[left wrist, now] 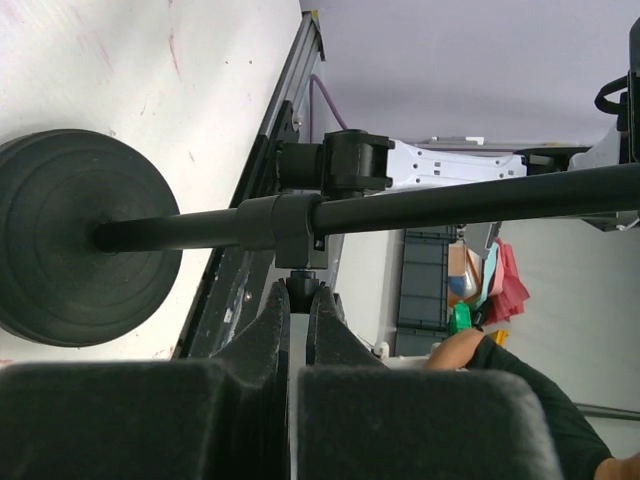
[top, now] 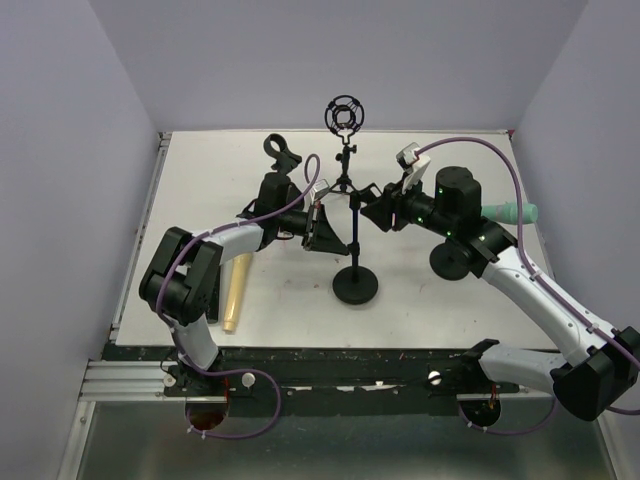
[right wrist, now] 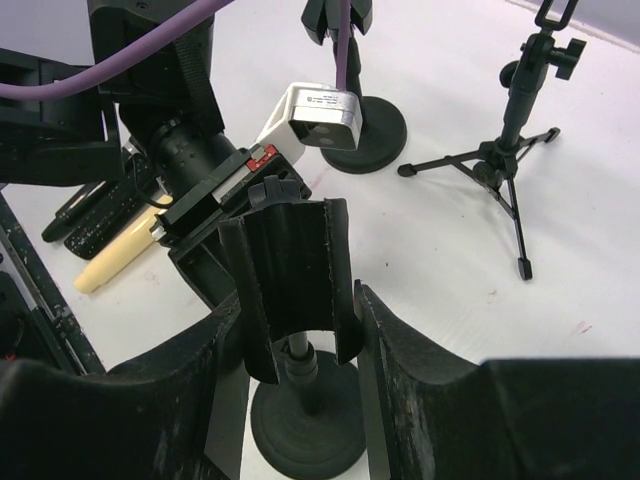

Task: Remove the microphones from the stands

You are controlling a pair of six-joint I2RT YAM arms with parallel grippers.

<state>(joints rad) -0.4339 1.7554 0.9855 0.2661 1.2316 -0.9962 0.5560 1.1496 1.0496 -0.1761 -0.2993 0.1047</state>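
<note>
1. The white tabletop (top: 215,170) carries everything in view.
2. The left arm (top: 225,240) reaches in from the left and the right arm (top: 530,290) from the right. They meet at the middle of the tabletop.
3. The microphone stand (top: 353,240) is upright between them on a round black base (top: 355,287).
4. A tripod stand (top: 345,170) is behind it, topped by a ring-shaped mount (top: 345,113).
5. The right pincer (right wrist: 300,300) is at the head of the microphone stand with its fingers partly open. The stand's clip (right wrist: 290,255) sits in the gap, with a finger just beside each of its walls. I cannot tell whether the fingers press on it.
6. The left pincer (left wrist: 302,298) is at the pole lower down, with its fingers almost together. Their tips pinch a small stub that sticks out from the collar (left wrist: 285,215) on the pole.
7. The cream microphone (top: 235,288) lies flat on the tabletop beside the left arm, near the front edge. It is out of the clip and well apart from it.
8. A teal object (top: 512,212) lies at the right edge of the tabletop, behind the right arm.
9. The clip is a black U-shaped cradle, and its inner wall faces the right wrist camera.
</note>
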